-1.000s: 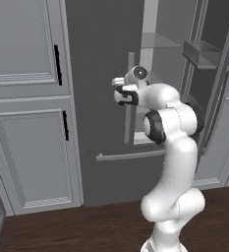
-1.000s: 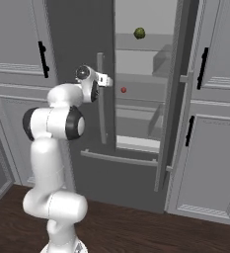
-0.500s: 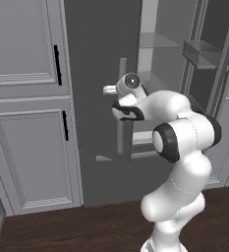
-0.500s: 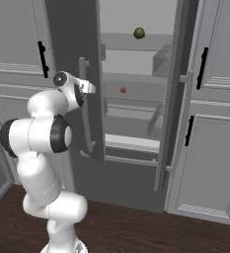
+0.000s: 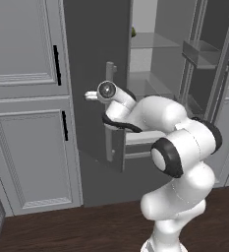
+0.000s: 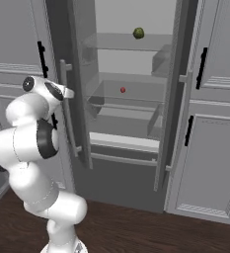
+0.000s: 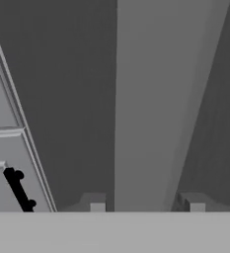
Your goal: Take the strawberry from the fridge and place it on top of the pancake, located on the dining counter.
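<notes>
- While the left fridge door (image 6: 79, 74) is swung wide, the gripper (image 7: 143, 205) is seen at the door's long grey bar handle (image 7: 151, 104), with one finger on each side of the bar.
- The jaws are held partly apart around the bar; whether the bar is really squeezed cannot be told.
- The bar is stood upright, so its long way runs up and down, straight ahead of the jaws in the hand view.
- The strawberry (image 6: 122, 90) is found on a middle shelf (image 6: 131, 91) inside the fridge (image 6: 136, 163), well apart from the jaws and off to their right in the right base view.
- No long side can be made out on the berry, which is tiny and round, and which way it points cannot be told.
- A green round thing (image 6: 138, 33) is set on the shelf above.
- It is judged that the bar must be let go, and the one arm swung right into the fridge.
</notes>
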Motion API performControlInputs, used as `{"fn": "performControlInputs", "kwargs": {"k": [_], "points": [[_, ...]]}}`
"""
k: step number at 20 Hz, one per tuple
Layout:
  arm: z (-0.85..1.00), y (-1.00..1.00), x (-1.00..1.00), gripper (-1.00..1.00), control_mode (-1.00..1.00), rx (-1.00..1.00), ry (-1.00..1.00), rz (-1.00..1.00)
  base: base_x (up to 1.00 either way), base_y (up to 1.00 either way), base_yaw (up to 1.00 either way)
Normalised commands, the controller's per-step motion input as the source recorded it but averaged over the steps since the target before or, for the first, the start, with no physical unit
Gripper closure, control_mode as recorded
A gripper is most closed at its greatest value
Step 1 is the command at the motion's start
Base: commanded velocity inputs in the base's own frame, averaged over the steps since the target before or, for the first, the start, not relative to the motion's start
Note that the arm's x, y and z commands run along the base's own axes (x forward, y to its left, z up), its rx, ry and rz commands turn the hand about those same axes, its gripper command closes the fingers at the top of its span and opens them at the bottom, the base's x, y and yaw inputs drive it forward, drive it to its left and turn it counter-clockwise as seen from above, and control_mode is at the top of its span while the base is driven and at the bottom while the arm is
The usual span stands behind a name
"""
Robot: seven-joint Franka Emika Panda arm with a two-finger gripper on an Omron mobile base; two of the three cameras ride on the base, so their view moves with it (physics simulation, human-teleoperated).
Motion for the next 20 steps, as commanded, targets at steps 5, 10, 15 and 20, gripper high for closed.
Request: {"fn": "performControlInputs", "kwargs": {"k": [5,10,15,20], "points": [[0.0,1.0,-0.11,1.0,-1.0,0.0,0.11,-0.11,0.0,0.0,0.0],[-0.09,1.0,-0.12,1.0,-1.0,0.0,0.06,-0.08,0.0,0.0,0.0],[-0.29,1.0,-0.01,1.0,-1.0,0.0,-0.05,-0.07,0.0,0.0,0.0],[-0.22,1.0,0.0,1.0,-1.0,0.0,-0.1,-0.05,0.0,0.0,0.0]]}}
